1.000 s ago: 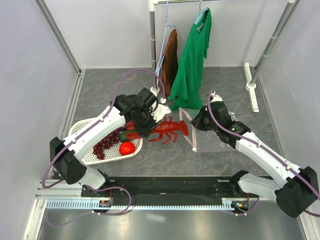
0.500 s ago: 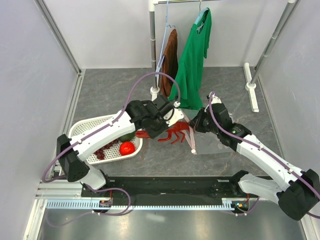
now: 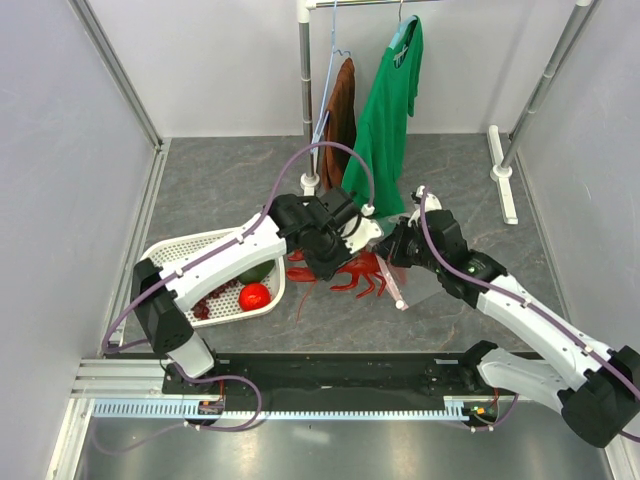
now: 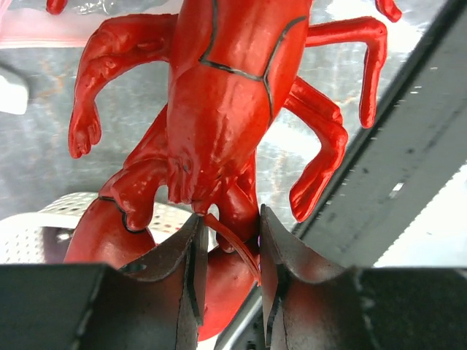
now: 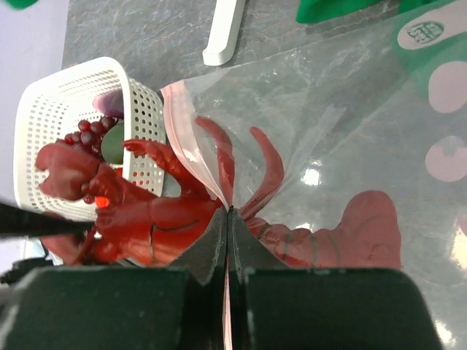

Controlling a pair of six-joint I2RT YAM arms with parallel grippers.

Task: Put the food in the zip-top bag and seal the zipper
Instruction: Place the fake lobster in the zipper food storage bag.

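Leftmost, item one: white perforated basket (image 3: 165, 250), holding the grape bunch (image 3: 203, 302), the avocado-like piece (image 3: 256, 272) and the red tomato (image 3: 254, 296), none of them bagged yet. Item two: left gripper (image 4: 228, 232), fingers clamped on the head end of the red plastic lobster (image 4: 226, 95), whose tail points away toward the bag; whether it clears the table cannot be told. Item three: zipper (image 5: 186, 142), a pale pink strip along the mouth, one lip lifted, the lobster's legs reaching across it. Item four: zip-top bag (image 5: 343, 117), clear with pink dots, lying right of the lobster; the tail shows through the plastic and so appears to be inside, while body and claws remain outside on the basket side. Item five: right gripper (image 5: 228, 219), fingers pinched together on the bag's mouth edge, holding it up. Step in hand, as judged: feeding the lobster in. Handling note: keep the lip raised and taut, drive the lobster tail-first along its own length and under the strip so the legs fold back rather than snag, and release only once the claws pass the zipper
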